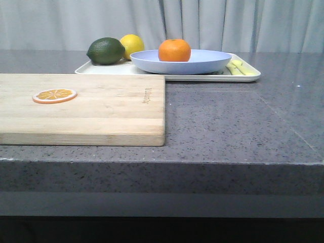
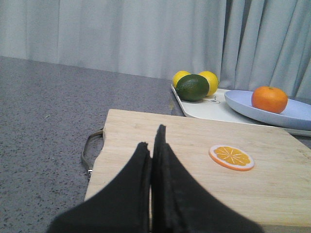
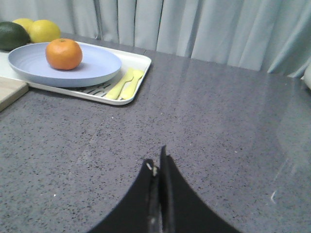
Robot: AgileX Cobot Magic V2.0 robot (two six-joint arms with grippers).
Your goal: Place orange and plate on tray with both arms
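The orange (image 1: pixel 174 50) sits in the lavender-blue plate (image 1: pixel 212 63), and the plate rests on the cream-white tray (image 1: pixel 249 77) at the back of the counter. They also show in the left wrist view, orange (image 2: pixel 269 99), plate (image 2: pixel 296 115), tray (image 2: pixel 204 109), and in the right wrist view, orange (image 3: pixel 63 54), plate (image 3: pixel 97 68), tray (image 3: pixel 138 60). My left gripper (image 2: pixel 151 141) is shut and empty over the wooden cutting board (image 2: pixel 194 160). My right gripper (image 3: pixel 156 162) is shut and empty above bare counter, well away from the tray. Neither gripper shows in the front view.
A dark green avocado (image 1: pixel 106 50) and a yellow lemon (image 1: pixel 132 44) lie on the tray's left end; pale yellow cutlery (image 3: pixel 125 83) lies on its right end. A flat orange slice (image 1: pixel 54 95) lies on the cutting board (image 1: pixel 101 109), which has a strap handle (image 2: pixel 90 150).
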